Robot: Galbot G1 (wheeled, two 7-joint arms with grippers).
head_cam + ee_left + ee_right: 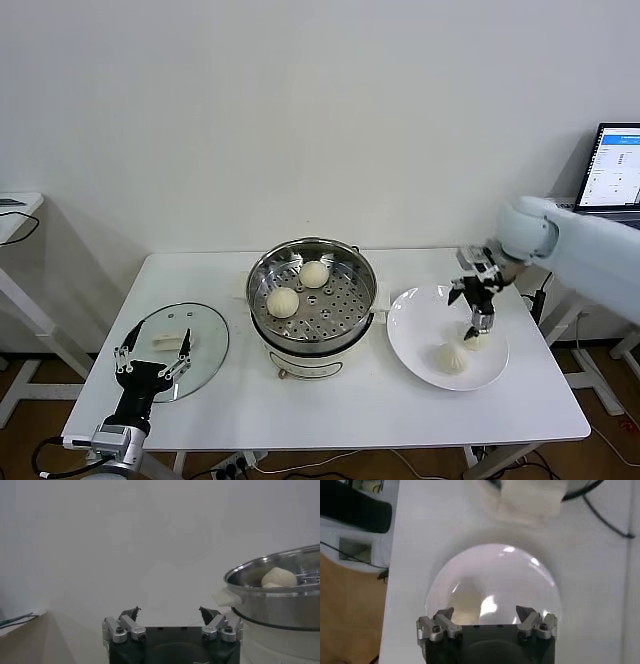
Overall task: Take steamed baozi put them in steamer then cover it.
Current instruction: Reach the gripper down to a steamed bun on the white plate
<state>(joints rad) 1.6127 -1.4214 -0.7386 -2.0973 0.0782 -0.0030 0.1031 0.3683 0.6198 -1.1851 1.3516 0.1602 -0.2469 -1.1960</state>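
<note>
the right claw (478,318) is hanging open over the white plate (420,345), fingertips well above one steamed baozi (479,340), another (450,357) beside it. two baozi (283,301) are sitting in the steamer (311,300). the left claw (152,352) is waiting open by the glass lid (205,345).

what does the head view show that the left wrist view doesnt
Only the head view shows the glass lid, the white plate holding two baozi, the right tool open over them, the laptop, and both baozi on the steamer tray.

Only the left wrist view shows the left tool's fingertips close up, spread apart with nothing between them.

Both show the steamer, a baozi inside it, and the left tool.
</note>
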